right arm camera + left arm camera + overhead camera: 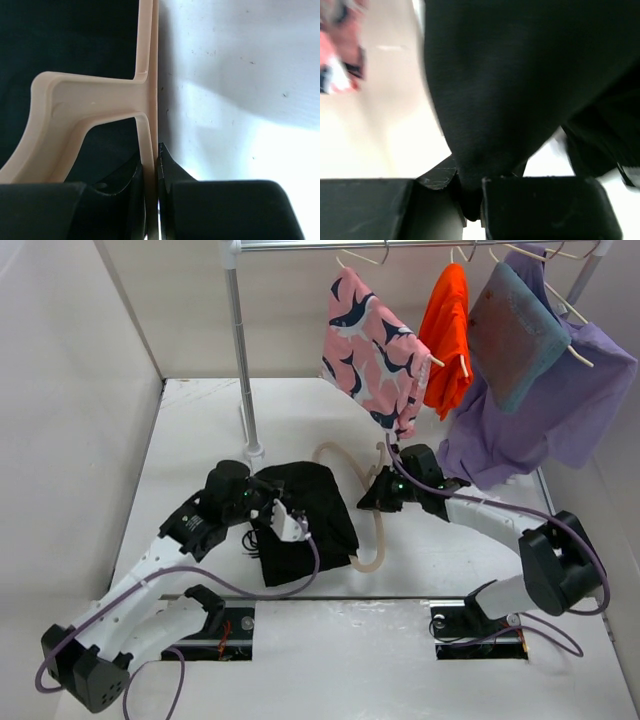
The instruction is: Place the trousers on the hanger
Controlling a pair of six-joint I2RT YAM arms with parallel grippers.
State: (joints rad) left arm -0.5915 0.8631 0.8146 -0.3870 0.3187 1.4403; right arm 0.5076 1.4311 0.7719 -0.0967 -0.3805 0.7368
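Observation:
The black trousers (305, 518) are held up above the table in the top view, over the left part of the pale beige hanger (374, 540). My left gripper (272, 508) is shut on a fold of the trousers (510, 90), which fills much of the left wrist view. My right gripper (377, 498) is shut on a thin bar of the hanger (148, 150), with the black cloth (65, 35) behind it on the left. The hanger's hook (379, 456) shows beside the right gripper.
A clothes rail stands at the back on a metal pole (243, 360). On it hang a pink patterned garment (372, 352), an orange garment (446, 335) and a purple garment (545, 405). White walls close in the left and back sides.

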